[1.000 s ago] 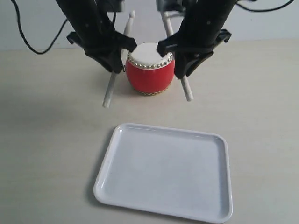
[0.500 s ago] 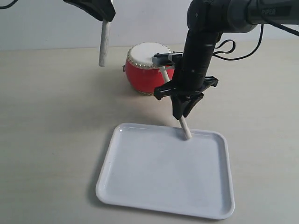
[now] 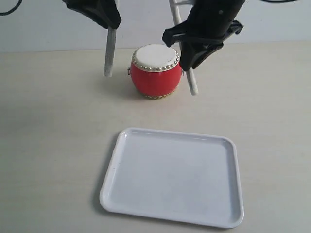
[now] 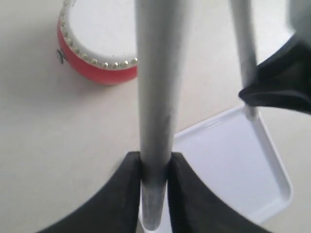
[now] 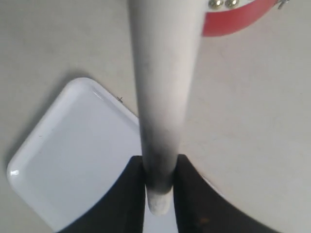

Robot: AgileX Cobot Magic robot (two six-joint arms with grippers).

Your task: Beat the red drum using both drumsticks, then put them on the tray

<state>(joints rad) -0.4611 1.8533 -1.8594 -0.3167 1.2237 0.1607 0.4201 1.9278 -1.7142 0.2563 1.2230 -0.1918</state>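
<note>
Small glossy red barrel drum (image 3: pixel 156 73) stands beyond the flat white plastic tray (image 3: pixel 171 178). Left gripper (image 4: pixel 154 167) clamps a slim pale wooden drumstick (image 3: pixel 110 54) left of the drum. Right gripper (image 5: pixel 159 170) clamps the second drumstick (image 3: pixel 192 81) just right of it, both steep and off the table. We judge the sticks light, stiff and smooth, so a firm mid-shaft hold suits them.
</note>
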